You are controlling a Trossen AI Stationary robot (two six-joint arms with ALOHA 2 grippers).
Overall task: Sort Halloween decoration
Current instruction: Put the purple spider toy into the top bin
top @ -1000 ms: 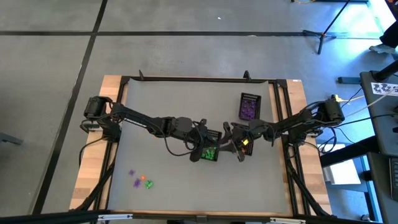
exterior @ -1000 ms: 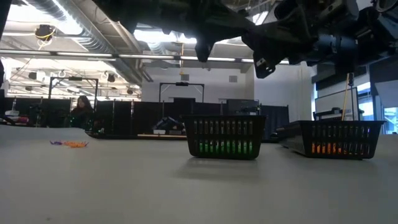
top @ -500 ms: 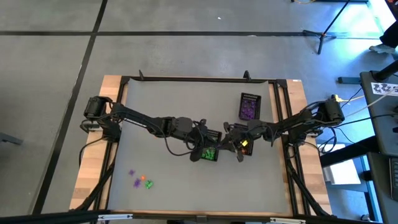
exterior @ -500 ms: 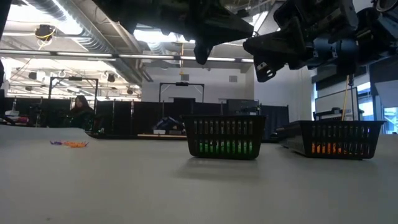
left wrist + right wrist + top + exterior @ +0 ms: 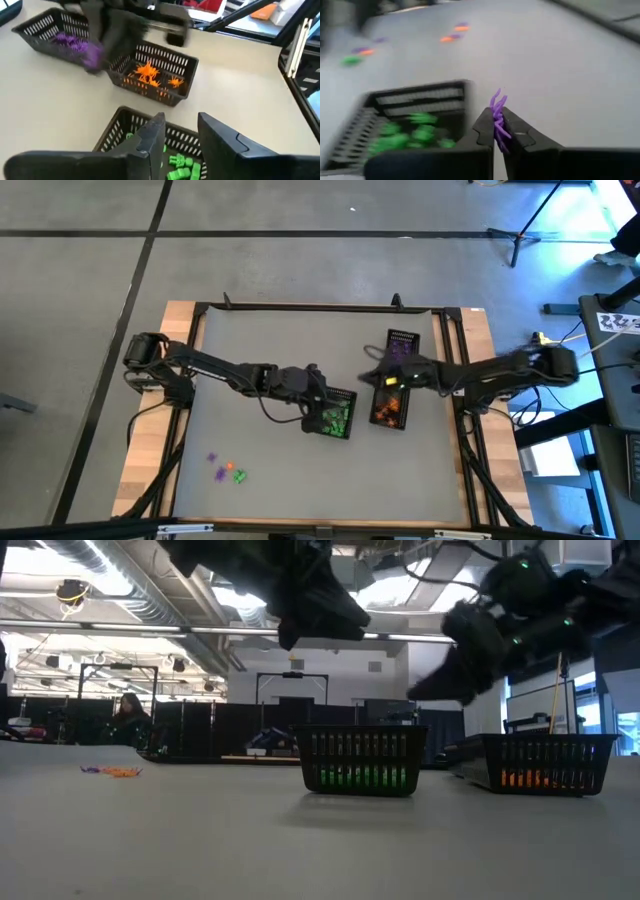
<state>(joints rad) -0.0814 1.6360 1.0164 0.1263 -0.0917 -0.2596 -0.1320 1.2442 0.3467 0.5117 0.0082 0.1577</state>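
Purple trinket (image 5: 496,120) pinched in right tool (image 5: 498,131), arm outstretched above baskets.

Left hand (image 5: 180,135) fingers parted, arm raised over mid-table; right hand (image 5: 498,131) pinched closed, raised alongside.

A robotics lab or industrial workshop hall is shown: exposed ducting (image 5: 120,580) and strip lights (image 5: 250,595) are seen under a high ceiling, with dark partition screens (image 5: 200,730) beyond. The bench (image 5: 260,330) is framed in black metal and set on a grey concrete floor (image 5: 300,270) marked with lines. A person (image 5: 128,718) is seated far back among equipment.
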